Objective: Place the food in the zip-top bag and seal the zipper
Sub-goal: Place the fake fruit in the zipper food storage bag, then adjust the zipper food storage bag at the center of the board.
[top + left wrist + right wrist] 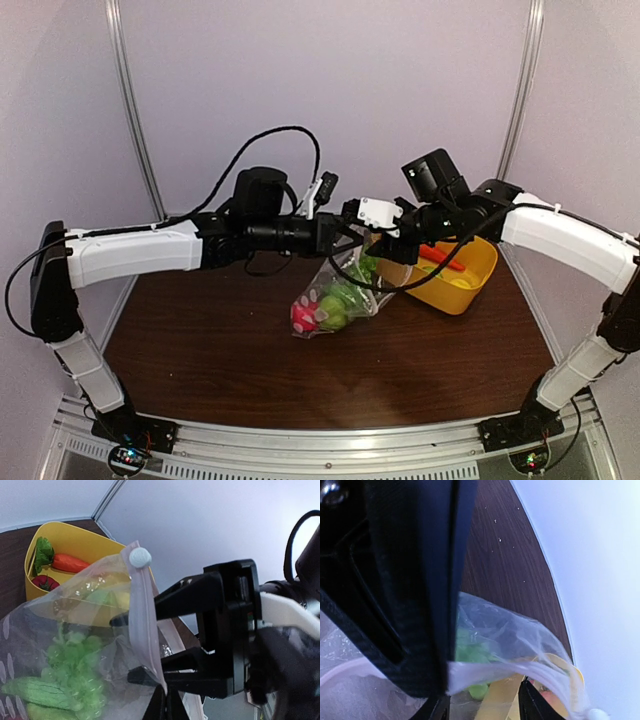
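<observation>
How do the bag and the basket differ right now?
The bag is clear and dotted; the basket is opaque yellow. The bag's mouth is pinched up by the left gripper; the basket sits on the table. The bag holds green food and a pink piece; the basket holds the carrot and a red piece. Both contain toy food.

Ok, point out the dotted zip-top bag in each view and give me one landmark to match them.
Top external: the zip-top bag is at the centre of the picture.
Left wrist: it fills the lower left.
Right wrist: it is at lower centre.
Shared landmark: the yellow basket, right of the bag in top external, upper left in left wrist, a yellow sliver at lower right in right wrist.
</observation>
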